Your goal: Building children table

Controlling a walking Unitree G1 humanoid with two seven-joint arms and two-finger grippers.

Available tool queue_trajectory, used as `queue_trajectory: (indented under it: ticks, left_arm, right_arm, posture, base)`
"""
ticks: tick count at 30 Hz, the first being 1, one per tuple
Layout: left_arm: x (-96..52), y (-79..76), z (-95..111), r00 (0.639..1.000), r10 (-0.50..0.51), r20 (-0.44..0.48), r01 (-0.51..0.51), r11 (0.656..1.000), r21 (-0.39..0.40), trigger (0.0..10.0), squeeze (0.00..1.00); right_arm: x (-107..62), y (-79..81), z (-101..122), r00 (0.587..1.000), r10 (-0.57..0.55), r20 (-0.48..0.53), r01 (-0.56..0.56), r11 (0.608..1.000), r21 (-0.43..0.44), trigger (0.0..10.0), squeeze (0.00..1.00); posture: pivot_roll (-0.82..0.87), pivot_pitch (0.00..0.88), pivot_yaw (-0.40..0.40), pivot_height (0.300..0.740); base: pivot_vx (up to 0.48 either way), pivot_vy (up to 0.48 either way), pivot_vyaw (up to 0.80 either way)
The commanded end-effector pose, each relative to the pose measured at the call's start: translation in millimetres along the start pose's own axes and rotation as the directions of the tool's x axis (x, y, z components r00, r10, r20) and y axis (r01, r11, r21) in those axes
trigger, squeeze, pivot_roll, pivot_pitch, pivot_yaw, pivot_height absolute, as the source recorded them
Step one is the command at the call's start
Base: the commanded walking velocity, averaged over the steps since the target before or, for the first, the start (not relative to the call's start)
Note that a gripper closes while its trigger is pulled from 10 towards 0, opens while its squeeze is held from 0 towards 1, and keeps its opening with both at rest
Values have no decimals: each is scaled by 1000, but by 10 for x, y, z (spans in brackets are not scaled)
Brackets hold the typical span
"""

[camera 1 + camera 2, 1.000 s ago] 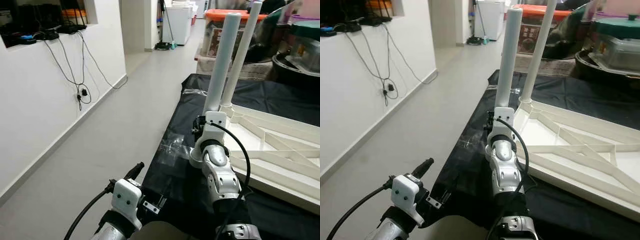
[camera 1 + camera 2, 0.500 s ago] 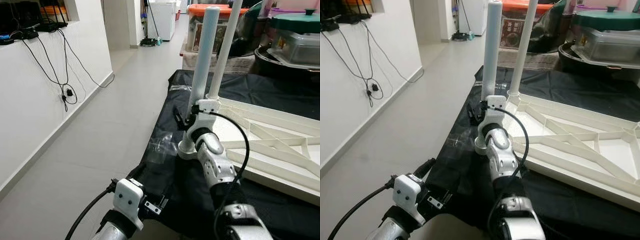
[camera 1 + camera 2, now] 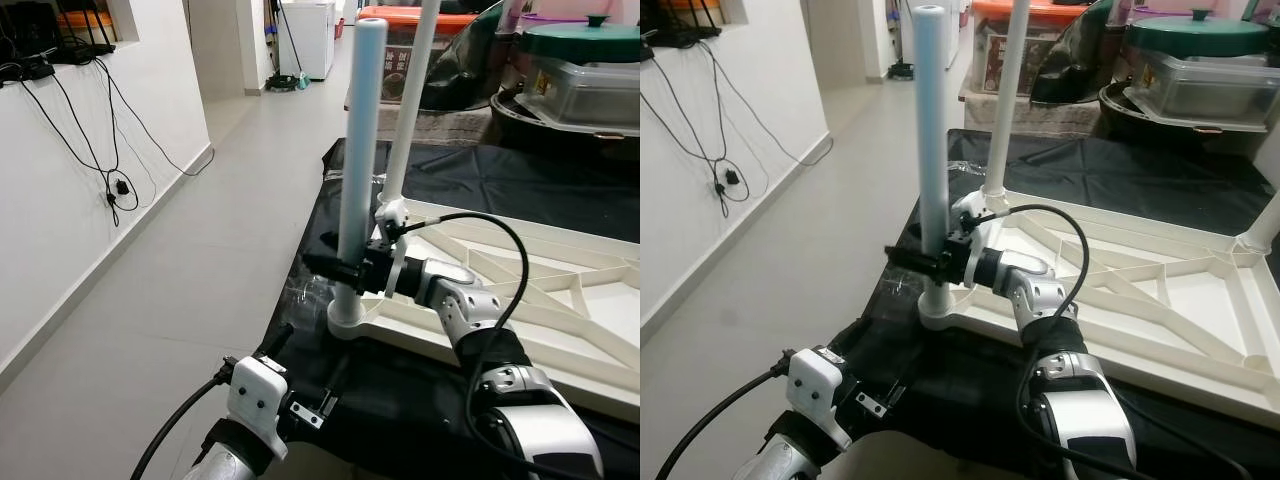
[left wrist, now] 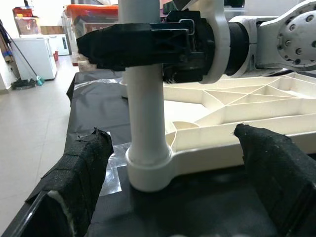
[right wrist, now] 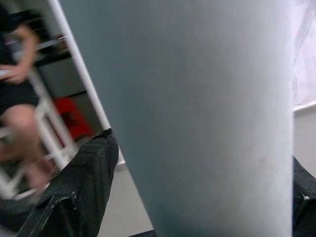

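Note:
The white children's table (image 3: 560, 300) lies upside down on a black cloth (image 3: 400, 380), ribs facing up. A pale leg (image 3: 360, 150) stands upright in the socket (image 3: 345, 318) at the near left corner. My right gripper (image 3: 345, 268) is open around this leg just above the socket, reaching in from the right; its black fingers (image 5: 84, 182) flank the tube. A second leg (image 3: 412, 100) rises behind, and a third leg (image 3: 1265, 220) at the far right. My left gripper (image 4: 173, 168) hangs open, low in front of the socket, fingers (image 4: 79, 168) apart and touching nothing.
A white wall with dangling cables (image 3: 110, 150) runs along the left beside bare floor (image 3: 200, 260). Storage boxes (image 3: 400, 60) and a lidded container (image 3: 580, 70) stand behind the cloth. In the right wrist view a seated person (image 5: 19, 94) shows in the background.
The camera has shifted and the table now sits more in the middle. My right forearm has swung from pointing forward to lying across from the right, the gripper open around the leg, which now stands straighter.

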State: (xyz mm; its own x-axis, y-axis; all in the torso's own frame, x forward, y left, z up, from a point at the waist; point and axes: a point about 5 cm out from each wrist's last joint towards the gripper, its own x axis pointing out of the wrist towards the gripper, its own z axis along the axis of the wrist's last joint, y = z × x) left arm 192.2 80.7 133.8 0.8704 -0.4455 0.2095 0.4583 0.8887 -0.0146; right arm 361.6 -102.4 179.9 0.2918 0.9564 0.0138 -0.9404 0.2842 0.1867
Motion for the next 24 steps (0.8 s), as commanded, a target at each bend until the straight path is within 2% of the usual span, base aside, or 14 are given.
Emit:
queue_trajectory:
  ticks: [1, 3, 5, 6, 13, 15, 16, 17, 18, 19, 20, 21, 22, 24]
  left_arm:
    - [-7, -7, -9, 1000, 4, -6, -5, 1000, -8, 10000, 0]
    - [-7, -7, -9, 1000, 4, -6, -5, 1000, -8, 10000, 0]
    - [-9, -8, -10, 1000, 4, -7, -4, 1000, -10, 10000, 0]
    - [-10, -9, -11, 1000, 4, -7, -4, 1000, -11, 10000, 0]
    - [-8, -11, -13, 1000, 5, -8, -5, 1000, -12, 10000, 0]
    - [-12, -3, -13, 1000, 5, -10, -5, 1000, -12, 10000, 0]
    - [-12, -3, -13, 1000, 5, -10, -5, 1000, -12, 10000, 0]
    - [-16, -2, -14, 1000, 6, -11, -6, 1000, -12, 10000, 0]
    - [-19, -2, -15, 1000, 5, -11, -6, 1000, -12, 10000, 0]
    - [-19, -2, -15, 1000, 5, -11, -6, 1000, -12, 10000, 0]
    - [-19, -1, -16, 1000, 5, -12, -5, 1000, -11, 10000, 0]
    - [-19, -1, -16, 1000, 5, -12, -5, 1000, -11, 10000, 0]
    - [-19, 1, -17, 1000, 5, -12, -5, 1000, -11, 10000, 0]
    - [-19, 1, -17, 1000, 5, -12, -5, 1000, -11, 10000, 0]
  right_arm:
    - [154, 97, -54, 991, 130, -32, -130, 991, 12, 10000, 0]
    - [154, 97, -54, 991, 130, -32, -130, 991, 12, 10000, 0]
    - [178, 111, -76, 988, 149, -39, -148, 989, 18, 8275, 0]
    - [190, 126, -95, 984, 175, -39, -174, 984, 29, 0, 0]
    - [175, 102, -124, 990, 138, -19, -138, 990, 1, 0, 0]
    - [236, -88, -150, 961, -275, -5, 275, 961, -34, 0, 0]
    - [236, -88, -150, 961, -275, -5, 275, 961, -34, 0, 0]
    - [189, -196, -157, 854, -520, 18, 520, 851, -69, 0, 0]
    - [50, -297, -166, 671, -739, 56, 741, 669, -54, 0, 0]
    - [50, -297, -166, 671, -739, 56, 741, 669, -54, 0, 0]
    - [-141, -343, -171, 472, -876, 95, 881, 468, -67, 0, 0]
    - [-141, -343, -171, 472, -876, 95, 881, 468, -67, 0, 0]
    - [-314, -342, -182, 304, -945, 119, 952, 300, -54, 0, 0]
    - [-314, -342, -182, 304, -945, 119, 952, 300, -54, 0, 0]
  posture:
    - [123, 0, -36, 740]
    - [123, 0, -36, 740]
    - [123, 0, -36, 740]
    - [123, 0, -36, 740]
    - [122, 0, -35, 740]
    - [114, 0, -36, 740]
    - [114, 0, -36, 740]
    - [108, 0, -33, 740]
    - [108, 0, -33, 740]
    - [108, 0, -33, 740]
    - [99, 0, -29, 740]
    - [99, 0, -29, 740]
    - [99, 0, -29, 740]
    - [99, 0, -29, 740]
  base:
    - [0, 0, 0]
    - [0, 0, 0]
    - [0, 0, 0]
    - [0, 0, 0]
    - [0, 0, 0]
    - [0, 0, 0]
    - [0, 0, 0]
    - [0, 0, 0]
    - [0, 0, 0]
    - [0, 0, 0]
    - [0, 0, 0]
    - [0, 0, 0]
    - [0, 0, 0]
    - [0, 0, 0]
